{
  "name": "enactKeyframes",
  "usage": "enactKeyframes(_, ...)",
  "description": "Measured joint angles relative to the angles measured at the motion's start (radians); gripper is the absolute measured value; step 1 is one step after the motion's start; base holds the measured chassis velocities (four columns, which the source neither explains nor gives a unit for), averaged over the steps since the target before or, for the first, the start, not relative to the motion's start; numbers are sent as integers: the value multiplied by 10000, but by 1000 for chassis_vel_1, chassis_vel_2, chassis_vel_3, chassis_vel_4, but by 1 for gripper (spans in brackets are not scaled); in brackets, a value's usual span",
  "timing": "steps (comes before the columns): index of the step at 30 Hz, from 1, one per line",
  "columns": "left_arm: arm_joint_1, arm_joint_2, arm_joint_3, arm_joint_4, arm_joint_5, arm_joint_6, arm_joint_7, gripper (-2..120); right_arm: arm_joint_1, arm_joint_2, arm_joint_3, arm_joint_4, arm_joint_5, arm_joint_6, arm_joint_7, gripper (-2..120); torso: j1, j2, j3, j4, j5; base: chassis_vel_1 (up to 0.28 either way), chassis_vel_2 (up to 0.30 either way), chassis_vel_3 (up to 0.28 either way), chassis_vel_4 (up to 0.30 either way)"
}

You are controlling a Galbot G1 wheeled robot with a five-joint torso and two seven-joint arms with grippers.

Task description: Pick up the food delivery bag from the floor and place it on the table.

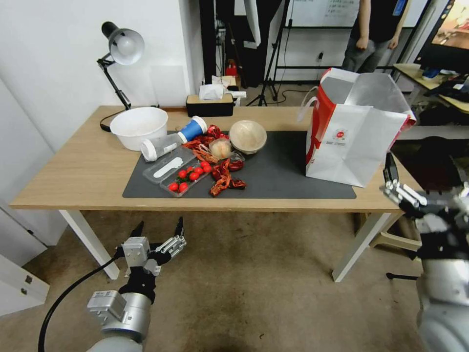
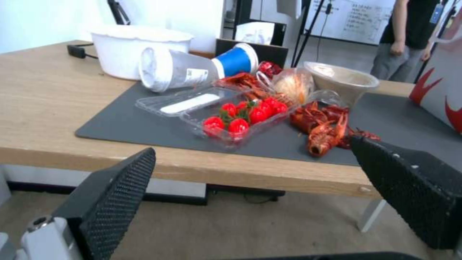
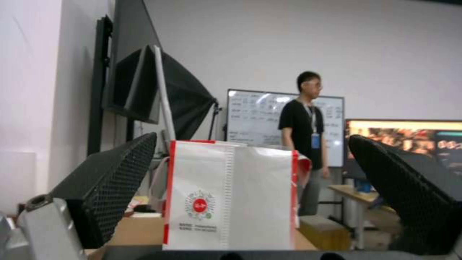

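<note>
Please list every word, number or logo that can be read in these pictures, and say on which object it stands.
No text is legible.
Food delivery bag: round red logo, print below too small to read.
Overturned cup: white label, blurred.
Whiteboard: writing too blurred to read.

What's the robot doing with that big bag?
The bag already stands upright on the table, at the right end of the grey mat. Nothing is holding it. The right hand is open, just off the table's right corner near the bag. The left hand is open too, low in front of the table over the floor. Food and bowls sit on the mat's left part.
</note>
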State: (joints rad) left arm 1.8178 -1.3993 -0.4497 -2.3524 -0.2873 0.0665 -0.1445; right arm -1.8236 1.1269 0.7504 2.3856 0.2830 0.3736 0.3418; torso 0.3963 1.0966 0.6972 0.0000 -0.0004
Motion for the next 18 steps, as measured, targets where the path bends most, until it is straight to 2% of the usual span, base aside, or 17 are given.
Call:
enactKeyframes(4, -25, 0, 33, 90, 37, -86, 133, 100, -328, 752, -509, -185, -745, 423, -46, 100, 0, 0, 0, -1, 3, 0, 0, 0, 0)
enactKeyframes(8, -32, -3, 59, 195, 121, -184, 262, 100, -431, 1125, -877, -647, -921, 726, -335, 100, 0, 0, 0, 0, 3, 0, 0, 0, 0)
enactKeyframes(13, -88, -27, 69, 403, 305, -321, 310, 100, -317, 1096, -1165, -1276, -300, 850, -862, 100, -1, -1, 0, 0, 4, 0, 0, 0, 0)
enactKeyframes(18, -137, -38, 40, 730, 415, -522, 360, 100, 101, 671, -1349, -2164, 718, 661, -1631, 100, 0, -2, 1, 1, 5, 0, 0, 0, 0)
